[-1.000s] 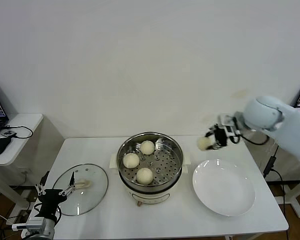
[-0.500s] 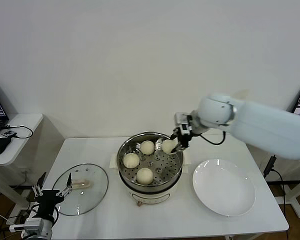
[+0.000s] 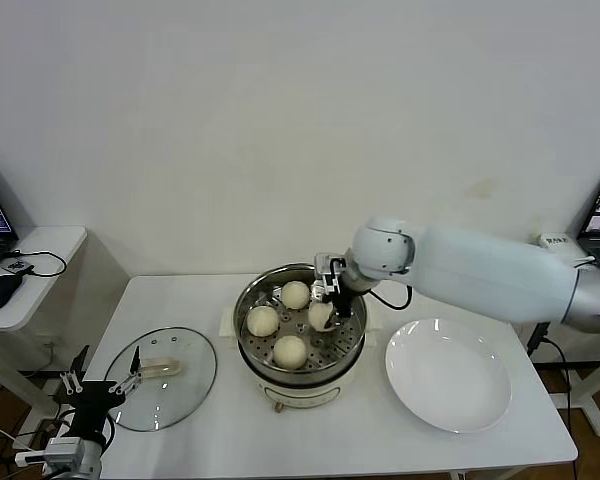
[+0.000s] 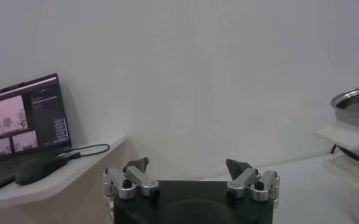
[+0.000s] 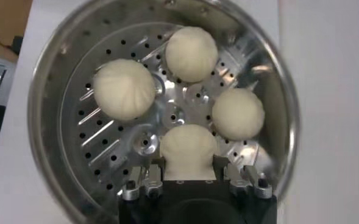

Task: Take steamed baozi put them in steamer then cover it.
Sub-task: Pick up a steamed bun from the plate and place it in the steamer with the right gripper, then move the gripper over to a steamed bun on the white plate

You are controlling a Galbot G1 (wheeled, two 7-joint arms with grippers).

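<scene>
The fourth baozi (image 5: 188, 152) sits between the fingers of the right claw (image 3: 327, 305), which is closed on it low inside the steamer (image 3: 300, 320), at the side of the perforated tray nearest that arm. The grip looks about ready to let go, though the bun is not yet free. The other three baozi (image 5: 191, 53) lie on the tray just beyond the claw, ranged around the tray's centre and apart from the held one, so it has its own free spot and should settle straight beneath the fingers.

With all four buns in the pot, what remains turns on the glass cover (image 3: 162, 378). It lies flat on the white surface (image 3: 230, 440), on the far side of the steamer from the right claw and well apart from it. The left claw (image 3: 102, 387) hangs with its fingers spread wide just beside the cover's rim, so that arm is clearly the nearer one. The cover's oblong handle (image 3: 165, 369) runs roughly toward and away from that claw. The white plate (image 3: 448, 375) on the surface beside the right arm holds nothing.
</scene>
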